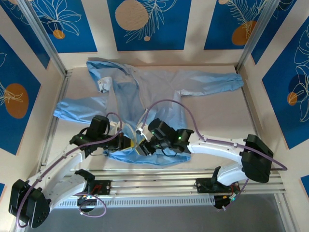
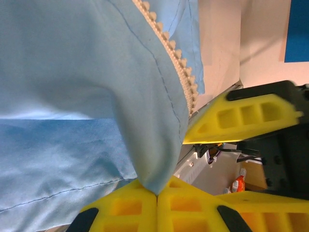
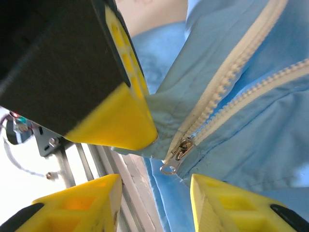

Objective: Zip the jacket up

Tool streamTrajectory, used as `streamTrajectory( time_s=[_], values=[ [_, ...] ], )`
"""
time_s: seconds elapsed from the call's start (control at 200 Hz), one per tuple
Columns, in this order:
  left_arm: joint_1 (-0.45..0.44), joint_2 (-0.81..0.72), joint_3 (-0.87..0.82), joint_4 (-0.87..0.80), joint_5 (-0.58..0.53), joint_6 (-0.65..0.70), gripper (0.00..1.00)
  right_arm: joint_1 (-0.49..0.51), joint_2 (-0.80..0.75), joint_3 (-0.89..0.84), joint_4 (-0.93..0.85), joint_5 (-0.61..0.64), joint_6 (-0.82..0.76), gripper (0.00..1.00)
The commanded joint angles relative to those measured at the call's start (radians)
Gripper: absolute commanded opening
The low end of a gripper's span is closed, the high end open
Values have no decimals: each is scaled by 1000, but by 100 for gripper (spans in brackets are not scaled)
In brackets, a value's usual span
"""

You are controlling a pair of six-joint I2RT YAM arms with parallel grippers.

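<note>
Two grippers at jacket point(image 1: 193, 84) hem: left gripper point(image 2: 157, 194) pinched together on fabric corner; right gripper point(image 3: 154, 203) jaws apart, zipper slider point(image 3: 177, 151) just beyond fingertips, ungripped.

Worktop point(image 1: 217, 116): pale, matte, bare stretch on right pincer's point(image 1: 145, 146) outer side. Jacket point(image 1: 164, 92): light blue, lies directly on worktop, spread flat. Hem at left pincer point(image 1: 129, 144) and right pincer, body stretching away from both toward far wall. One sleeve runs out well beyond right pincer's side, other sleeve angles out on left pincer's side. Whitish zipper strip point(image 3: 231, 72) runs from between pincers up jacket's middle. Slotted metal rails point(image 1: 159, 178) behind both pincers, along near edge.
</note>
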Motion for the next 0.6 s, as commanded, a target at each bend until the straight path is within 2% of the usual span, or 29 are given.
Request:
streamTrajectory(
  time_s=[0.0, 0.385, 0.59],
  values=[
    [13, 6, 6, -23, 28, 19, 0, 11, 22, 19, 17, 5, -85, 44],
    [13, 26, 0, -17, 36, 24, 0, 9, 87, 49, -12, 66, -132, 44],
    [14, 36, 4, -25, 34, 34, 0, 7, 85, 42, -26, 73, -145, 38]
  ],
)
